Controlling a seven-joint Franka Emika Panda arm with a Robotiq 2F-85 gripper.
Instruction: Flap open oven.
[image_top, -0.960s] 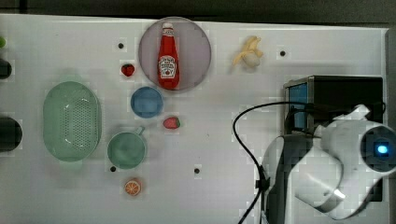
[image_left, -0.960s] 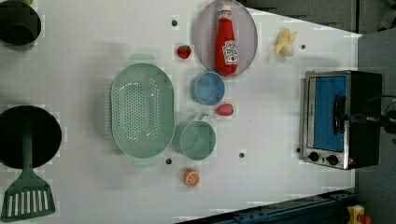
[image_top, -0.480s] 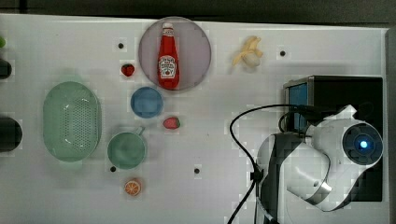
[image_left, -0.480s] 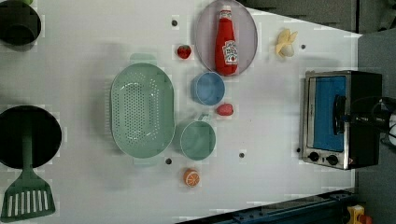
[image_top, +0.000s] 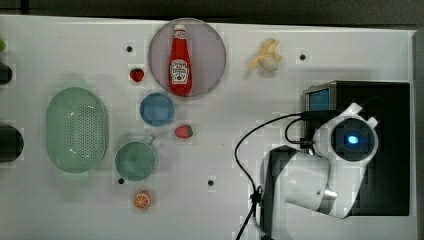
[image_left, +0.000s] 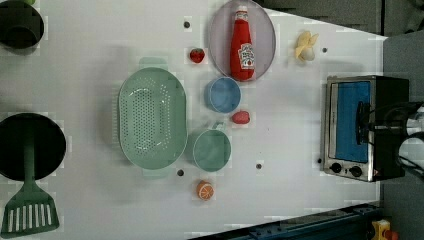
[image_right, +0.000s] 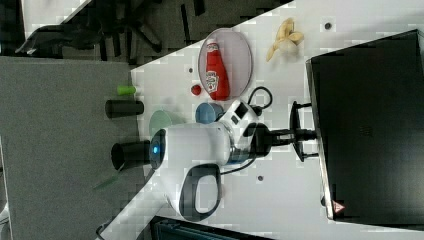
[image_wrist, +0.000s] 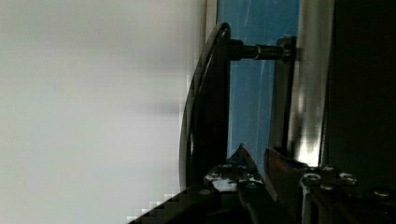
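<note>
Bare table (image_left: 290, 140) fronts the oven (image_left: 367, 127); nearest obstacle, the strawberry (image_left: 240, 117), lies well apart.

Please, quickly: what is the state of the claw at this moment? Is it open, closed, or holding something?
Claw: open at the oven door's handle; the door itself looks not yet opened.

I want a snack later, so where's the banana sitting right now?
The banana lies near the table's far edge in the top view, between the ketchup plate on the top view's left and the oven just below-right of it.
</note>
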